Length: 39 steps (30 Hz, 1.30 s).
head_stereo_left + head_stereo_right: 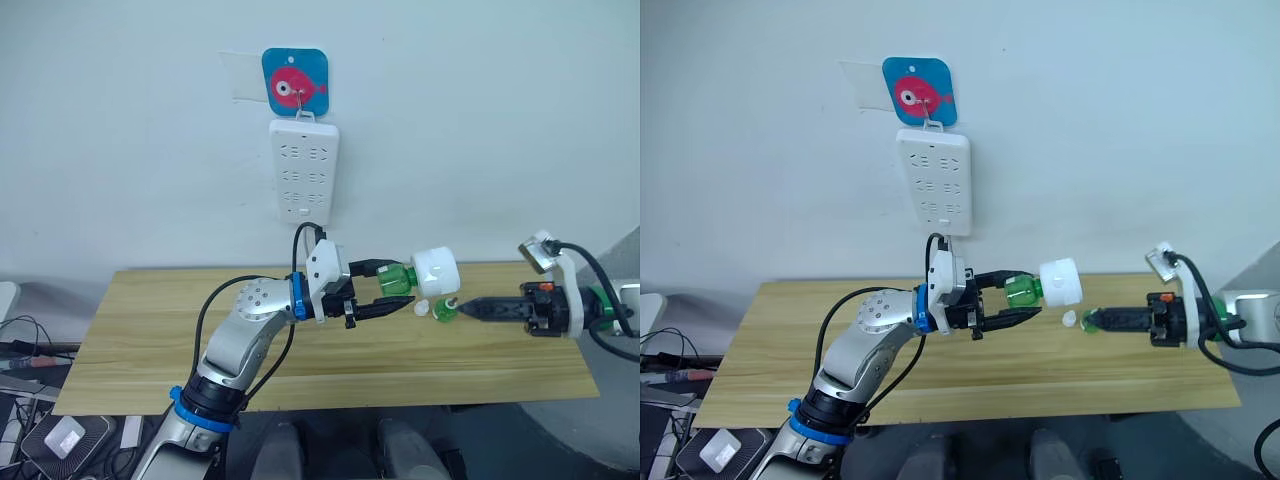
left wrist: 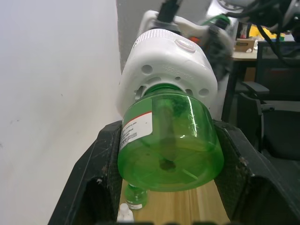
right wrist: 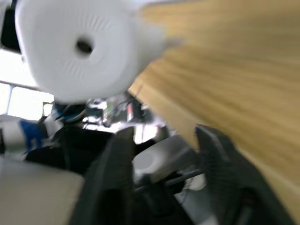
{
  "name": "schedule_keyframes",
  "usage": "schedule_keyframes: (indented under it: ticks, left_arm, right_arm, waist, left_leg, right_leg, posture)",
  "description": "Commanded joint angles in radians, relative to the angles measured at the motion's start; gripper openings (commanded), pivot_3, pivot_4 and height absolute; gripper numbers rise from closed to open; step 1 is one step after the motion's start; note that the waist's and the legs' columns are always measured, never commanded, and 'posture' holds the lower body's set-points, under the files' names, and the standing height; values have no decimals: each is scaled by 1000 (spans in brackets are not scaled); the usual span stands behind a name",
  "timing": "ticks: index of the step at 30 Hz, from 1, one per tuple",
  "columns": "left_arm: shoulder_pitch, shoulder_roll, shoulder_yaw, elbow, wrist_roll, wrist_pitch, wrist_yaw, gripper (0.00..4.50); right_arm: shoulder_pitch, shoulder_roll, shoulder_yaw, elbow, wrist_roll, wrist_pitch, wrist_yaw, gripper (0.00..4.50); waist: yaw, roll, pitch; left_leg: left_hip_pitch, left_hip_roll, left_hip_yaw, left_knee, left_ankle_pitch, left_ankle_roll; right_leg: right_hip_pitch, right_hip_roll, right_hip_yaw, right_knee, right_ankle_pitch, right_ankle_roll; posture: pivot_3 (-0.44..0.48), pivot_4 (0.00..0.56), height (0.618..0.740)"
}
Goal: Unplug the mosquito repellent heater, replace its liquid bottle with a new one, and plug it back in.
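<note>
Left eye view, left gripper (image 1: 398, 290) above wooden table (image 1: 150, 340), fingers clamped on green bottle (image 1: 397, 279) screwed into white heater (image 1: 436, 269), right gripper (image 1: 452, 309) near small bottle (image 1: 444, 311), finger state cannot be told, left wrist view, bottle pinched between pads, right wrist view, heater vent ahead.

Your head cameras look down over the wooden table (image 1: 150, 330); both wrist cameras sit close to the mosquito repellent heater (image 2: 164, 65), seemingly from opposite ends.
</note>
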State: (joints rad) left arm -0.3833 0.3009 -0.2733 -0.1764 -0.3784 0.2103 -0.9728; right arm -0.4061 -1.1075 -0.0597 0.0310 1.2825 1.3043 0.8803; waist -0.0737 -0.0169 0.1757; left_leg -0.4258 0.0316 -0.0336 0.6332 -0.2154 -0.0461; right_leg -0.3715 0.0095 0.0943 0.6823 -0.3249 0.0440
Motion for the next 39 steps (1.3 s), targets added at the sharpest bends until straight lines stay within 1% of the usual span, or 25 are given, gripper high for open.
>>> schedule_keyframes:
  ticks: [1,2,3,7,14,19,23,33,39]
  left_arm:
    - [-7,-3,14,-29,-20,-8,-6,2261]
    - [-6,-2,13,-31,-21,-7,-8,2261]
    - [-5,-1,13,-31,-22,-6,-9,2261]
    - [1,7,14,-37,-24,-4,-12,2261]
    - [5,9,12,-42,-23,-4,-7,2261]
    - [7,7,9,-47,-22,-4,-4,2261]
    - [10,9,10,-50,-22,-5,-3,2261]
    - [13,5,8,-54,-21,-8,2,2261]
    - [4,-1,10,-45,-18,-10,2,2261]
  right_arm:
    - [-75,15,-32,40,-31,21,52,524]
    - [-103,24,-36,55,-36,33,53,167]
    - [-121,30,-38,65,-43,42,56,75]
    - [-210,62,-57,91,-12,138,57,75]
    - [-284,155,-98,91,18,254,20,75]
    - [-289,227,-129,73,15,289,-30,75]
    - [-291,252,-151,70,13,308,-54,75]
    - [-257,231,-164,62,-16,309,-46,75]
    - [-212,222,-158,8,28,310,-41,75]
  waist:
    - [-3,0,0]
    - [-4,0,0]
    - [-5,0,0]
    - [-7,0,0]
    - [-7,0,0]
    - [-7,0,0]
    - [-7,0,0]
    - [-7,0,0]
    - [-7,0,0]
  left_leg:
    - [0,0,0,0,0,0]
    - [0,0,0,0,0,0]
    - [0,0,0,0,0,0]
    - [0,0,0,0,0,0]
    - [-1,0,-1,0,0,0]
    - [-1,0,-1,0,0,0]
    - [-1,0,-1,0,0,0]
    - [-1,0,-1,0,0,0]
    - [-1,-1,-1,0,0,0]
  right_leg:
    - [0,0,0,0,0,0]
    - [0,0,0,0,0,0]
    - [0,0,0,0,0,0]
    - [0,0,0,0,0,0]
    - [0,0,-1,0,0,0]
    - [0,0,-1,0,0,0]
    - [0,-1,-1,0,0,0]
    - [0,-1,-2,0,0,0]
    - [0,-1,-2,0,0,0]
  posture:
    - [-96,160,740]
    - [-96,161,740]
    - [-93,162,740]
    - [-89,161,740]
    - [-80,158,740]
    - [-74,157,740]
    - [-71,158,740]
    - [-73,152,740]
    - [-79,152,740]
